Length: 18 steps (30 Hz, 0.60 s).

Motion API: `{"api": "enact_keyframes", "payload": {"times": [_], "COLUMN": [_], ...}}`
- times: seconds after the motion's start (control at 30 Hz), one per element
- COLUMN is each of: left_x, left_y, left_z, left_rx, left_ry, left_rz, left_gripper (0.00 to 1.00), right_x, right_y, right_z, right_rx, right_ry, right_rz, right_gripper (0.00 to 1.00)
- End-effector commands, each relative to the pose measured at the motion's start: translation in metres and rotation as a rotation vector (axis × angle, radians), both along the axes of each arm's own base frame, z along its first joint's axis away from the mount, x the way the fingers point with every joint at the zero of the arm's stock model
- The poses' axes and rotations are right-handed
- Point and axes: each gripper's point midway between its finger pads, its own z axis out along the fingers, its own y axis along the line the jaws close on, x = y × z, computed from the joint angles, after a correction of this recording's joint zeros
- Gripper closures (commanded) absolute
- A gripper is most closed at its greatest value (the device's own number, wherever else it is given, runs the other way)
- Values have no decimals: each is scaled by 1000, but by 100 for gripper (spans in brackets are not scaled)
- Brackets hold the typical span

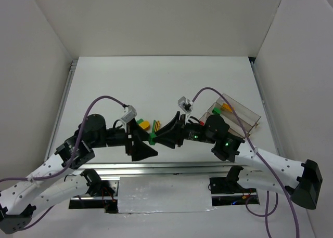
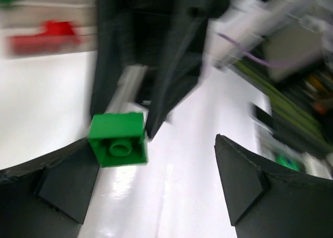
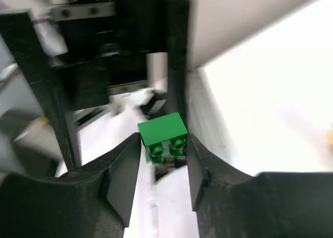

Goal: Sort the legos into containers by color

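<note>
A green lego (image 3: pixel 162 133) is pinched between the fingertips of my right gripper (image 3: pixel 164 140), studs toward the camera and lifted off the white table. In the left wrist view the same green lego (image 2: pixel 117 139) hangs beside my left finger (image 2: pixel 67 181), and my left gripper (image 2: pixel 153 140) stands wide open around it. From above, the two grippers meet nose to nose at the green lego (image 1: pixel 152 139). The clear containers (image 1: pixel 244 118) sit at the right, with a yellow-orange lego (image 1: pixel 227 108) and a green lego (image 1: pixel 216 111) inside.
Loose yellow (image 1: pixel 145 124) and green (image 1: pixel 156 125) legos lie just behind the grippers. A blurred red lego (image 2: pixel 52 32) shows in the left wrist view. A metal rail (image 1: pixel 171 168) runs along the near table edge. White walls enclose the table, and purple cables arch over both arms.
</note>
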Motion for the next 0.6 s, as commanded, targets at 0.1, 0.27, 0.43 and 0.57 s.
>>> {"api": "enact_keyframes", "payload": {"times": [0.1, 0.27, 0.43, 0.57], "left_x": [83, 117, 119, 118], "left_y": [53, 101, 101, 99], "left_z": [-49, -77, -91, -99], "left_rx": [327, 469, 499, 507], "left_ry": [125, 173, 197, 208], "left_rz": [605, 958, 975, 965], "left_gripper": [0, 0, 0, 1], "right_x": [106, 176, 207, 215], "right_y": [-75, -177, -290, -338], "right_z": [-60, -111, -155, -169], "right_rx": [-170, -352, -557, -619], "right_ry": [133, 326, 545, 605], "right_rz": [-502, -1007, -1520, -1712], "right_gripper": [100, 100, 100, 100]}}
